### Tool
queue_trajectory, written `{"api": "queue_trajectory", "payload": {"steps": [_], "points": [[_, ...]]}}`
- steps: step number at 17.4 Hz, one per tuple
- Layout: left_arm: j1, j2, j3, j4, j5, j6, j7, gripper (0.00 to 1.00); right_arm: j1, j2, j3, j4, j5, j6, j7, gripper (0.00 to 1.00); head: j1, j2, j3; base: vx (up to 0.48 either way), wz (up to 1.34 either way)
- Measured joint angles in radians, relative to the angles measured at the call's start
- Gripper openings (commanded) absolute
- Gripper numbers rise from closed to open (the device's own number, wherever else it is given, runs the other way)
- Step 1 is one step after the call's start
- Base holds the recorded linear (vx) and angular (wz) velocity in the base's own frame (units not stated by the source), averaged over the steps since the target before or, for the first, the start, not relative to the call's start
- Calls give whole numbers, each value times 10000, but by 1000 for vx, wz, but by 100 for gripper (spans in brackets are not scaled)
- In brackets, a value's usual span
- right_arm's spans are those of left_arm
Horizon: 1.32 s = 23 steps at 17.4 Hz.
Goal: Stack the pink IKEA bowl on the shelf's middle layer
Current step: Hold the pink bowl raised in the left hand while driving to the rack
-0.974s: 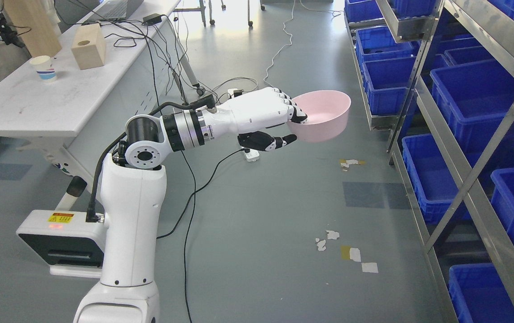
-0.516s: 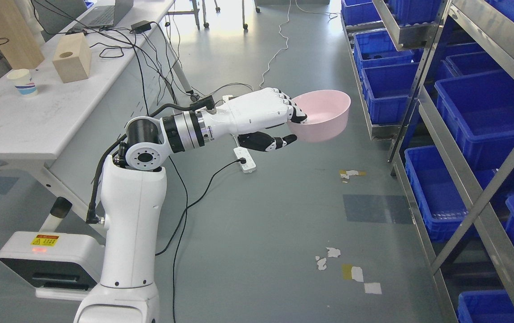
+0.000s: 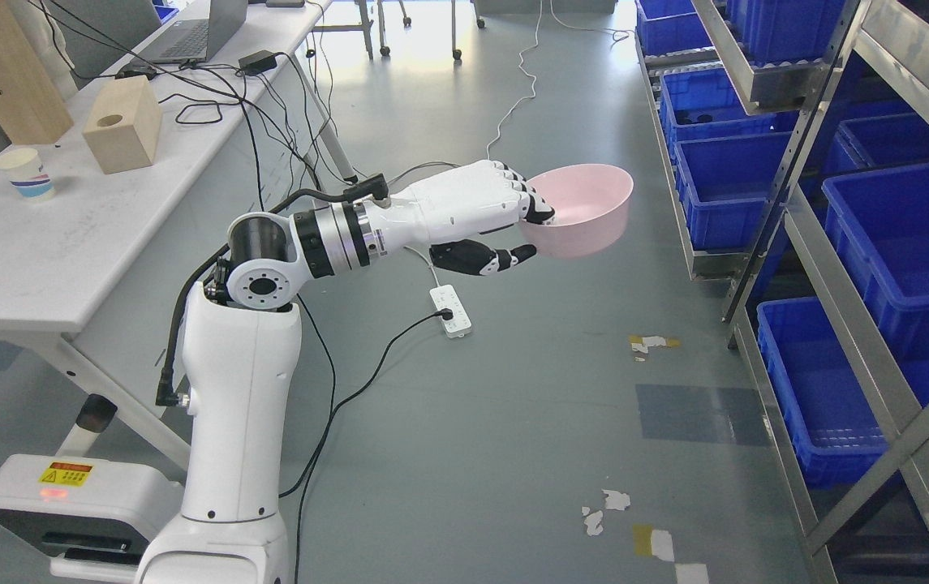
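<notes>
While the left hand (image 3: 484,219) pinches the pink bowl (image 3: 582,209) by its near rim, fingers (image 3: 531,204) inside and thumb under, it hangs in the air; it looks light, stiff, smooth; the shelf (image 3: 817,243) stands past the fingertips.

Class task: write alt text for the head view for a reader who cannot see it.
The robot's left hand holds a pink bowl by its rim, upright above the grey floor. A metal shelf of blue bins stands right, a white table left.

Table (image 3: 66,243) left, shelf (image 3: 829,243) right
</notes>
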<state>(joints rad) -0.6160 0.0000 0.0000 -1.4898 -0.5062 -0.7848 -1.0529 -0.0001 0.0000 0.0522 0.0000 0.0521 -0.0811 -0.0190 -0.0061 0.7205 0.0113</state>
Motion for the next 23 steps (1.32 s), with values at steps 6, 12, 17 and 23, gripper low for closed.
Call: {"api": "queue_trajectory", "payload": {"steps": [6,12,17,23], "points": [[6,0,0,1,0,0,4,1,0,0,0,0,0,0,0,100,0,0,0,149,20],[-75,0,0,-1,7,0,172,1,1,0,0,0,0,0,0,100,0,0,0,123,-11],[-201,0,0,0,14,0,193,1,0,0,0,0,0,0,0,100,0,0,0,107,12],[-653,0,-140,45,10,0,284,1,-2,0,0,0,0,0,0,100,0,0,0,76,-53]]}}
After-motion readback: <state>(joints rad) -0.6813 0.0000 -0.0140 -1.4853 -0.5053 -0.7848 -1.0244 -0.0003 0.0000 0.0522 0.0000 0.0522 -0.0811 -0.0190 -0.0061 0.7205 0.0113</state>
